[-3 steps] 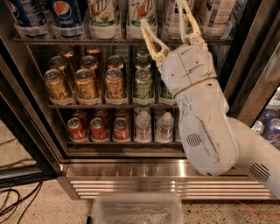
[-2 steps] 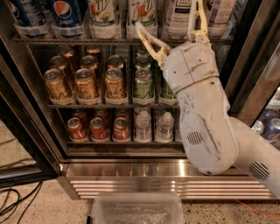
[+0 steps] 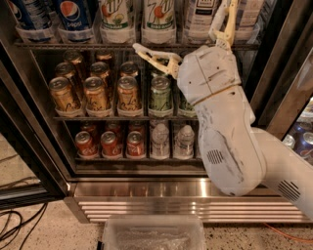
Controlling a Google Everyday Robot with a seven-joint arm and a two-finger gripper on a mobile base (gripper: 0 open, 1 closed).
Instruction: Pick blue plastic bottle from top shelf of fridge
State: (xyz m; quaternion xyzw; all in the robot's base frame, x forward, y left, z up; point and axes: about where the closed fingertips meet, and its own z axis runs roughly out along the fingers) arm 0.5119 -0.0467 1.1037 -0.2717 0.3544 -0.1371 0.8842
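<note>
At top shelf [image 3: 122,45], gripper [image 3: 183,27], blue Pepsi bottle [image 3: 73,17]

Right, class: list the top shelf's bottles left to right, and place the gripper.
Blue bottle, Pepsi bottle, first green-labelled bottle, second green-labelled bottle, dark-labelled bottle; the gripper, jaws wide open, stands before the right part of the top shelf.
</note>
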